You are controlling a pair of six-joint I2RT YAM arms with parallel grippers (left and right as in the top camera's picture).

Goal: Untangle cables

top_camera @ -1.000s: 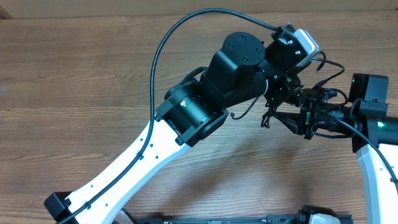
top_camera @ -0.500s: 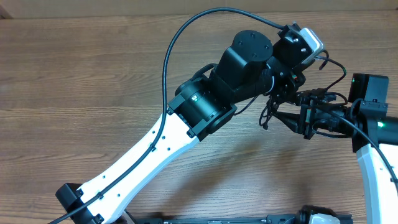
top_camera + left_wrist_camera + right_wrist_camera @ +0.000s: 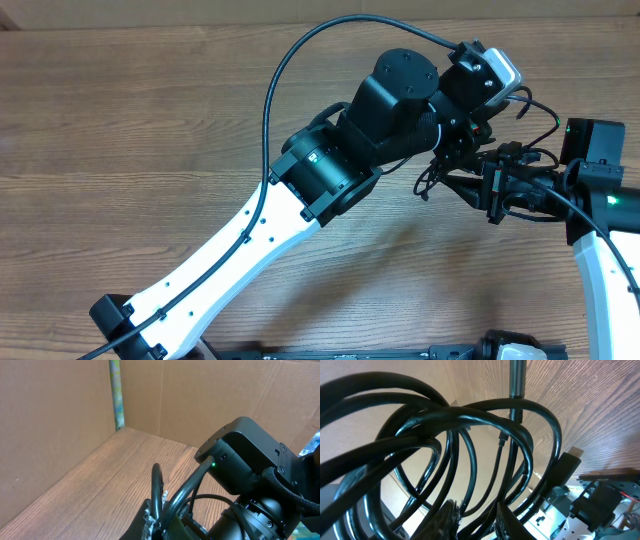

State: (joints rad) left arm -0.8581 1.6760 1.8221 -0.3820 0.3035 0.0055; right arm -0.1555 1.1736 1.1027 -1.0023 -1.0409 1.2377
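**Two arms, one knot of cables held above the counter**

Overhead: two arms meet at the right of the wooden counter. The left arm reaches up from the lower left, and the right arm comes in from the right edge. One tangle of thin black cables hangs between their tips, clear of the wood. A couple of its thin loops arch out toward the right arm. The left end effector points nearly level above the tangle, and the right end effector points left into it from just beside. Two green lights glow on the right arm.

Left wrist: the left end effector sits at the bottom edge, pressed together on the cables. One slim loop stands up from it. Behind are the counter, a cardboard wall and the right arm's black housing, which shows one green light.

Right wrist: the cables fill the view as roughly half a dozen overlapping loops, with the counter behind them. One flat plug juts out at the right, and one small barrel tip hangs in the middle. The right end effector has two fingers standing narrowly spread at the bottom edge. Strands run between the fingers with light showing beside them, so they are not clamping anything.
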